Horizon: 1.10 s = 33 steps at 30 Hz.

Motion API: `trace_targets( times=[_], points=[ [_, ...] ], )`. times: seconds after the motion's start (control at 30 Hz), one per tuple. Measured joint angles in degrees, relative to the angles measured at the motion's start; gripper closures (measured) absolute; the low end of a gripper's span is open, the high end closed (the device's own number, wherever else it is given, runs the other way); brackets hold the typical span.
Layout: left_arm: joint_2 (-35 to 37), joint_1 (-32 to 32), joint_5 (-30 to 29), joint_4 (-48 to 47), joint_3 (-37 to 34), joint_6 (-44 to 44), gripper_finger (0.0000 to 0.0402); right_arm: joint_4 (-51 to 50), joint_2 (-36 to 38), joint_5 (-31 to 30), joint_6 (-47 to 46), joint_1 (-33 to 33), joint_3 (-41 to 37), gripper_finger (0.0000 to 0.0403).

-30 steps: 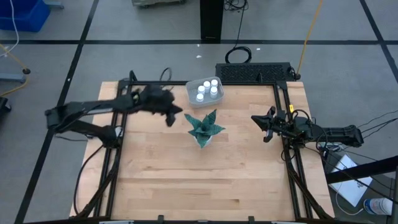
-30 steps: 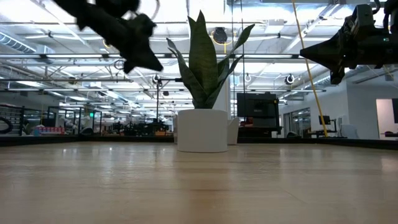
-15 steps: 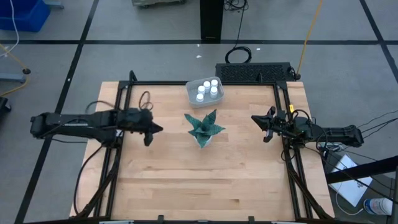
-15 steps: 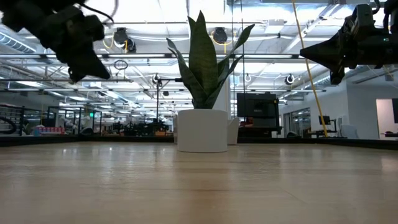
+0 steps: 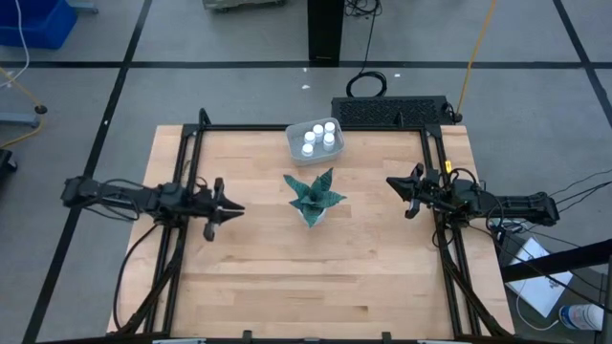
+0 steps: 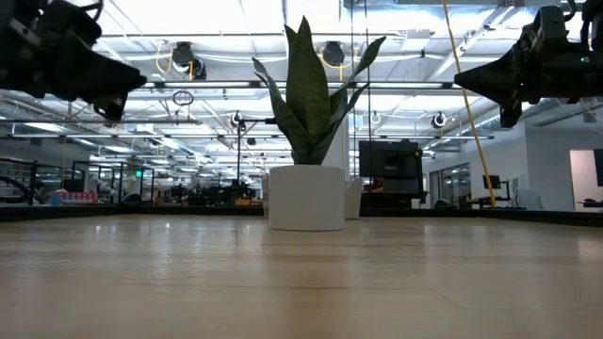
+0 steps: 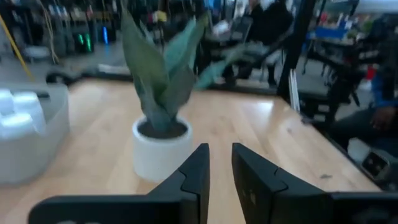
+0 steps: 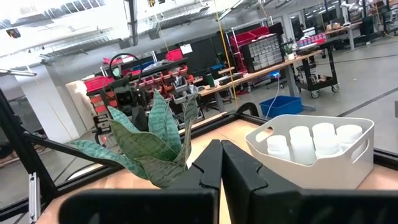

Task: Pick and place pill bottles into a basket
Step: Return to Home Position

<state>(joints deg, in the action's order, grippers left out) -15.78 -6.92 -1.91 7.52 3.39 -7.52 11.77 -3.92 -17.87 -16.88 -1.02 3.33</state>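
Hovering over the left edge of the worktop [image 5: 287, 277], the left pincer [image 5: 229, 206] holds nothing. Its wrist view shows the two fingers [image 7: 196, 171] parted by only a narrow slit, with bare wood showing through. Across from it the right pincer [image 5: 400, 191] hangs over the right edge, fingers pressed together and likewise empty. Both point inward at the plant [image 5: 312, 196] in its white pot, which stands mid-worktop between them. The basket [image 5: 291, 145] sits past the plant at the far edge, so from the left pincer it lies ahead and off toward the far side, and from the right pincer the mirror of that. Neither arm looks clearly nearer. Its long side runs roughly along that far edge, a little skewed. Inside it the bottles [image 5: 328, 140] stand upright, caps up, packed close; I count five from the right wrist view. No bottle shows on the wood outside it, so I'd judge the loading done, with nothing to fetch and only the plant to keep clear of.
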Motion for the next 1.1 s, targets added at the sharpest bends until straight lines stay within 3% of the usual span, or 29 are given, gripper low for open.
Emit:
trace_targets(
  times=[0.4, 0.63, 1.1],
  points=[
    [15.5, -0.4, -3.2, -5.8, -1.0, 5.0, 0.0336, 0.0, 0.0, 0.0, 0.0, 0.0, 0.0, 0.0403],
    [15.5, 0.0, -7.2, -7.5, -1.0, 5.2, 0.0337, 0.0, 0.0, 0.0, 0.0, 0.0, 0.0, 0.0403],
    [14.7, 0.0, -7.2, -8.7, -1.0, 4.3, 0.0337, 0.0, 0.0, 0.0, 0.0, 0.0, 0.0, 0.0403]
  ],
)
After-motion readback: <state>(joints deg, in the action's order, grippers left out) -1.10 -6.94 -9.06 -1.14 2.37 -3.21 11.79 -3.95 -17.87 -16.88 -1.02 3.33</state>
